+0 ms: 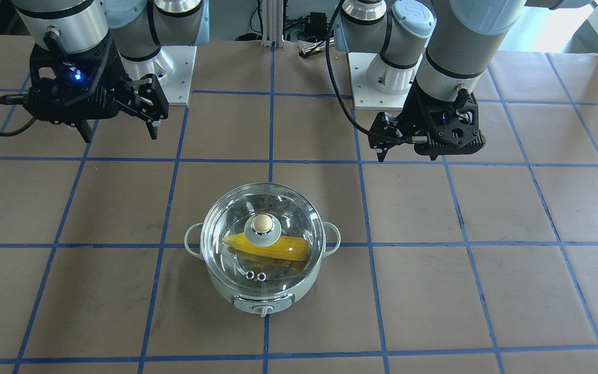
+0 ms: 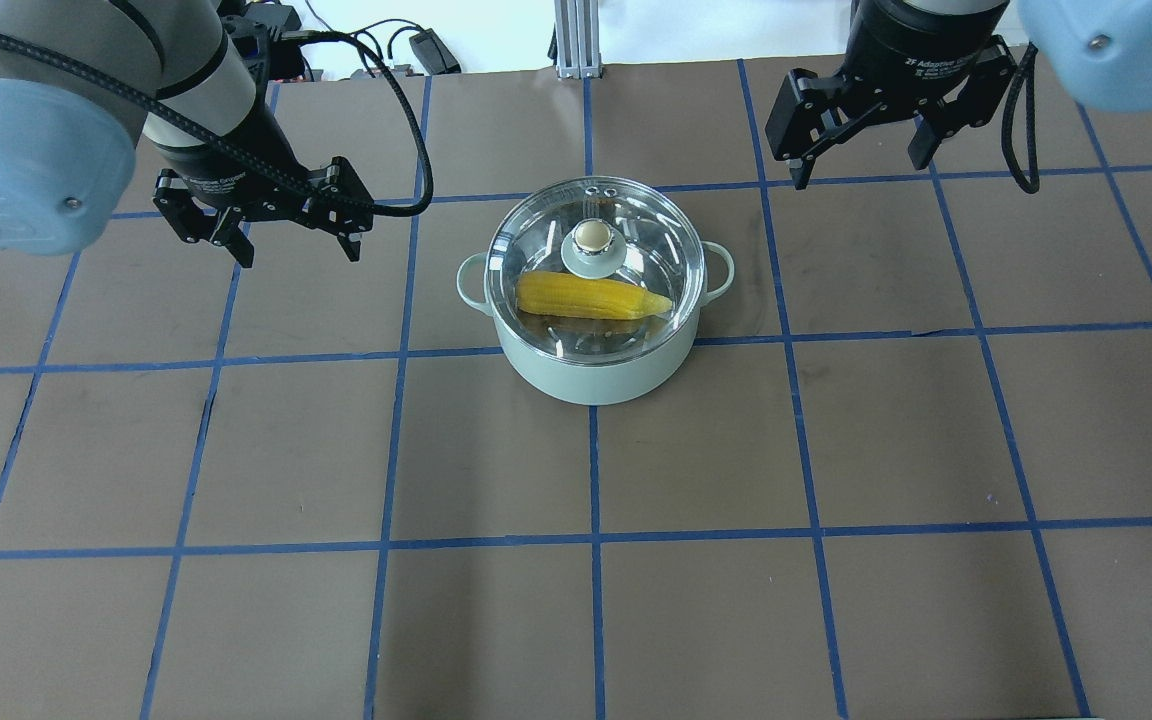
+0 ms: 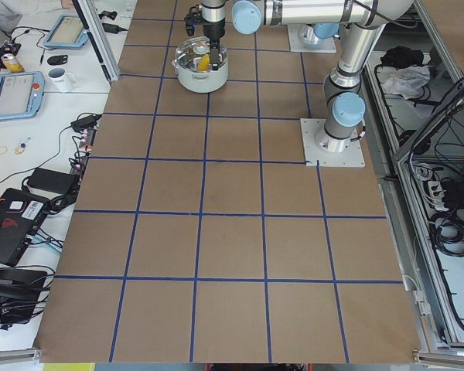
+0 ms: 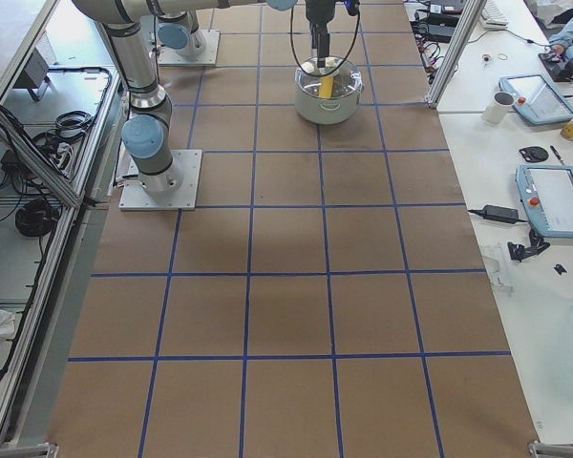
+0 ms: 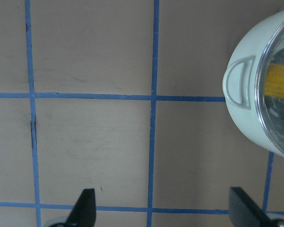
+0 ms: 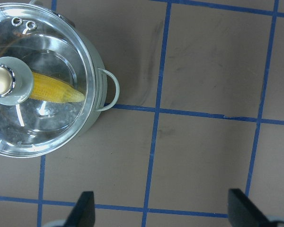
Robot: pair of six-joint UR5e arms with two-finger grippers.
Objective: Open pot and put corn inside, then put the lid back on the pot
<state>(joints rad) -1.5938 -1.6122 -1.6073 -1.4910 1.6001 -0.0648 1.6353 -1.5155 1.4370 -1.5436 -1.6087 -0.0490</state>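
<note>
The mint-green pot [image 2: 596,380] stands at the table's middle with the glass lid [image 2: 636,215] seated on it, beige knob [image 2: 592,236] up. The yellow corn [image 2: 591,297] lies inside, seen through the glass. The front view shows the pot [image 1: 226,296], lid [image 1: 291,213] and corn [image 1: 291,250] too. My left gripper [image 2: 298,256] is open and empty, raised to the pot's left. My right gripper [image 2: 859,172] is open and empty, raised beyond the pot's right. The left wrist view shows the pot's handle [image 5: 239,85]. The right wrist view shows the lid [image 6: 52,38] and corn [image 6: 57,90].
The table is brown paper with a grid of blue tape lines [image 2: 591,540]. The arm bases [image 1: 382,78] and cables [image 1: 309,26] sit at the robot's side. A side bench with tablets and a mug [image 4: 503,107] runs along the far edge.
</note>
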